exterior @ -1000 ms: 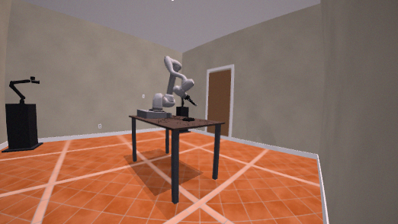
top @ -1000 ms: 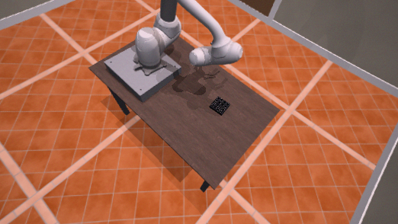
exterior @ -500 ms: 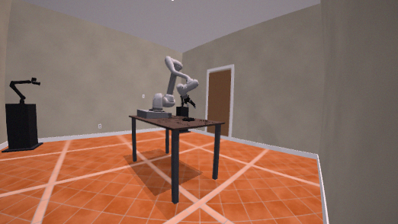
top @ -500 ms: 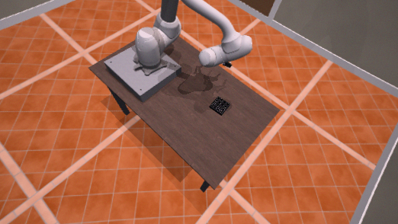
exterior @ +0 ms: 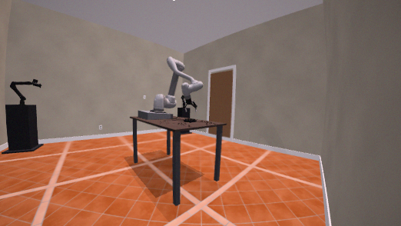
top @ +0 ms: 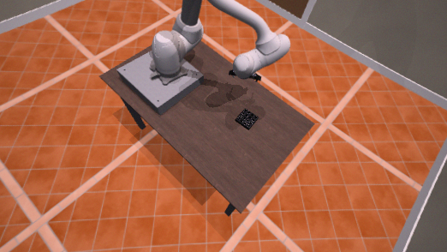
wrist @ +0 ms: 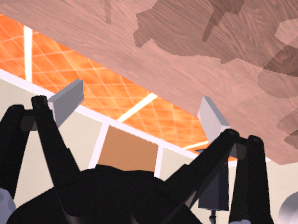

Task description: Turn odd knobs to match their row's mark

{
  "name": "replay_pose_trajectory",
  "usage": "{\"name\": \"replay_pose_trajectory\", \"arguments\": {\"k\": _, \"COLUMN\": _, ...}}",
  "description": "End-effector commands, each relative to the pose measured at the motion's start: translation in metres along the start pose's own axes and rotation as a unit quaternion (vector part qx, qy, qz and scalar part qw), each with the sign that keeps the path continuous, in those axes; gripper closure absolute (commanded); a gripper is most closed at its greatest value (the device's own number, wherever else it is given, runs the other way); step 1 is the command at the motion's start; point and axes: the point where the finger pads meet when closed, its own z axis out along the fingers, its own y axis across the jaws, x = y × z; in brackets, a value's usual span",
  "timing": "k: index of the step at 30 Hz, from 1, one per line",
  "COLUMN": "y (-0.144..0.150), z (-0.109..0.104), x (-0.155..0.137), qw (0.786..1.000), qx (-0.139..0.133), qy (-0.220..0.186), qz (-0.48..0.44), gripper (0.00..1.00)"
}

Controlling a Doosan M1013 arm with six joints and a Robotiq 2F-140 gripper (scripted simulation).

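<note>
The knob box (top: 247,118) (exterior: 187,121) is a small black square box standing on the dark wooden table (top: 214,146) (exterior: 173,124) (wrist: 133,16), right of the middle. Its knobs are too small to read in either the top or the exterior view. My gripper (exterior: 189,103) (wrist: 142,98) is open and empty. It hangs above the table's far edge, well clear of the box and tilted so that it faces past that edge. In the top view the white wrist link hides most of it. The knob box is not in the wrist view.
The arm's grey base plate (top: 163,87) (exterior: 154,114) sits on the table's left end. A black pedestal with a small arm (exterior: 21,127) stands by the left wall. A brown door (exterior: 220,101) is behind the table. The floor is orange tile.
</note>
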Motion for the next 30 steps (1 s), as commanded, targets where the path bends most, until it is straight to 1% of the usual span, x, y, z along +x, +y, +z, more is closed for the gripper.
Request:
{"name": "replay_pose_trajectory", "arguments": {"k": 1, "y": -0.001, "z": -0.004, "x": 0.025, "qw": 0.997, "qx": -0.018, "qy": 0.037, "qz": -0.066, "gripper": 0.00}}
{"name": "replay_pose_trajectory", "arguments": {"k": 3, "y": -0.003, "z": -0.008, "x": 0.038, "qw": 0.993, "qx": -0.027, "qy": 0.055, "qz": -0.099, "gripper": 0.00}}
{"name": "replay_pose_trajectory", "arguments": {"k": 5, "y": -0.003, "z": -0.008, "x": 0.038, "qw": 0.993, "qx": -0.027, "qy": 0.055, "qz": -0.099, "gripper": 0.00}}
{"name": "replay_pose_trajectory", "arguments": {"k": 6, "y": -0.006, "z": -0.013, "x": 0.056, "qw": 0.986, "qx": -0.041, "qy": 0.080, "qz": -0.144, "gripper": 0.00}}
{"name": "replay_pose_trajectory", "arguments": {"k": 8, "y": -0.009, "z": -0.017, "x": 0.065, "qw": 0.980, "qx": -0.048, "qy": 0.093, "qz": -0.169, "gripper": 0.00}}
{"name": "replay_pose_trajectory", "arguments": {"k": 12, "y": -0.016, "z": -0.027, "x": 0.090, "qw": 0.962, "qx": -0.070, "qy": 0.125, "qz": -0.233, "gripper": 0.00}}
{"name": "replay_pose_trajectory", "arguments": {"k": 16, "y": -0.026, "z": -0.039, "x": 0.115, "qw": 0.938, "qx": -0.093, "qy": 0.156, "qz": -0.295, "gripper": 0.00}}
{"name": "replay_pose_trajectory", "arguments": {"k": 20, "y": -0.038, "z": -0.053, "x": 0.138, "qw": 0.909, "qx": -0.117, "qy": 0.185, "qz": -0.355, "gripper": 0.00}}
{"name": "replay_pose_trajectory", "arguments": {"k": 22, "y": -0.038, "z": -0.053, "x": 0.138, "qw": 0.909, "qx": -0.117, "qy": 0.185, "qz": -0.355, "gripper": 0.00}}
{"name": "replay_pose_trajectory", "arguments": {"k": 23, "y": -0.045, "z": -0.061, "x": 0.151, "qw": 0.890, "qx": -0.130, "qy": 0.200, "qz": -0.387, "gripper": 0.00}}
{"name": "replay_pose_trajectory", "arguments": {"k": 24, "y": -0.049, "z": -0.066, "x": 0.158, "qw": 0.879, "qx": -0.138, "qy": 0.209, "qz": -0.406, "gripper": 0.00}}
{"name": "replay_pose_trajectory", "arguments": {"k": 27, "y": -0.059, "z": -0.076, "x": 0.172, "qw": 0.854, "qx": -0.156, "qy": 0.225, "qz": -0.443, "gripper": 0.00}}
{"name": "replay_pose_trajectory", "arguments": {"k": 28, "y": -0.061, "z": -0.079, "x": 0.175, "qw": 0.849, "qx": -0.159, "qy": 0.228, "qz": -0.450, "gripper": 0.00}}
{"name": "replay_pose_trajectory", "arguments": {"k": 30, "y": -0.062, "z": -0.080, "x": 0.176, "qw": 0.846, "qx": -0.161, "qy": 0.230, "qz": -0.454, "gripper": 0.00}}
